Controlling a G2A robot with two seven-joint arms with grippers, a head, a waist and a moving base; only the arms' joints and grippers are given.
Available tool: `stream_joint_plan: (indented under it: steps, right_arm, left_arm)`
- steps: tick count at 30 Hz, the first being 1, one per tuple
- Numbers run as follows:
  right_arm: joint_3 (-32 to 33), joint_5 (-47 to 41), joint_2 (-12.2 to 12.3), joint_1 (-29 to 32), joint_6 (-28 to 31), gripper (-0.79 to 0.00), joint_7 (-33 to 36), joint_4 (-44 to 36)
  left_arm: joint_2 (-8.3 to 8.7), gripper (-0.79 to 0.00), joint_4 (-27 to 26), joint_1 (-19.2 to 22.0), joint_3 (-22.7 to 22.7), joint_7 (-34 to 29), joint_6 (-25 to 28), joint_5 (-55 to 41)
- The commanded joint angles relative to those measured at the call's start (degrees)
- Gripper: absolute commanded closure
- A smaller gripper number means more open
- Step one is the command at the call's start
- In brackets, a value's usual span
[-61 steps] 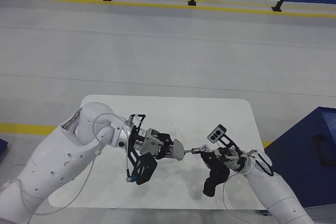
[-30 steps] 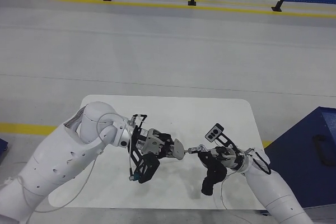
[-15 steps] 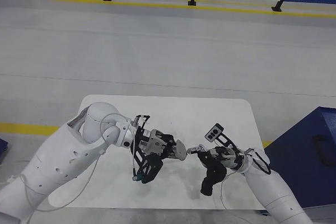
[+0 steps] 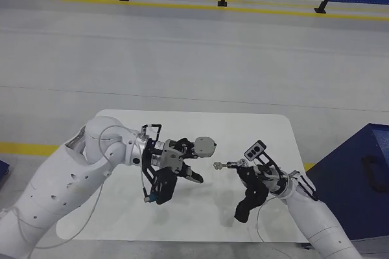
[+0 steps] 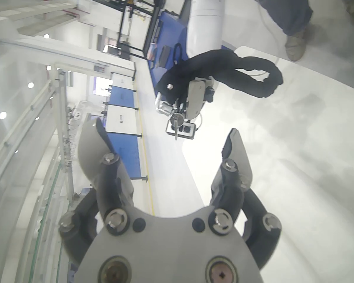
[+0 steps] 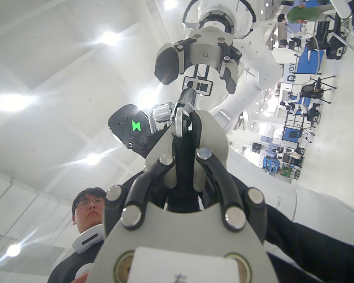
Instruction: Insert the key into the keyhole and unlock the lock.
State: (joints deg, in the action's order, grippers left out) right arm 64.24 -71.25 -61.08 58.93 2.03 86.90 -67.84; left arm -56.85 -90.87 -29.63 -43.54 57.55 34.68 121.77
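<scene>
Right gripper [image 6: 180, 121] is clamped on the lock [image 4: 224, 165], long axis pointing nine o'clock; left gripper [image 4: 200, 160], spread wide and empty, sits near its tip

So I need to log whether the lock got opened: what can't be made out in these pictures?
1. Top view: the metal piece held in the right gripper is too small to tell key from lock, or locked from unlocked.
2. Right wrist view: the gripper's own fingers cover most of the piece, so no keyhole shows.
3. Left wrist view: the piece sits far off, too small for detail.
</scene>
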Motion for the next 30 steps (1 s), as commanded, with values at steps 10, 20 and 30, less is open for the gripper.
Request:
stream_joint_plan:
  steps: [10, 20, 30]
  right_arm:
    - [2.3, -2.9, -0.4, 1.7, 2.3, 0.0, -6.0, -1.1]
    - [3.6, -4.5, -1.1, 3.7, 2.1, 0.0, -7.0, -2.3]
    - [5.4, -3.4, -1.4, 4.4, 2.1, 0.0, -5.6, -3.1]
  left_arm:
    - [-0.11, 0.0, -0.5, -5.3, -5.1, -9.3, -10.7, -9.1]
    - [-1.69, 0.0, -5.7, -12.9, -4.1, -20.5, -28.3, -8.2]
    - [-4.37, 0.0, -3.0, -10.1, -0.1, -23.2, -26.3, -9.3]
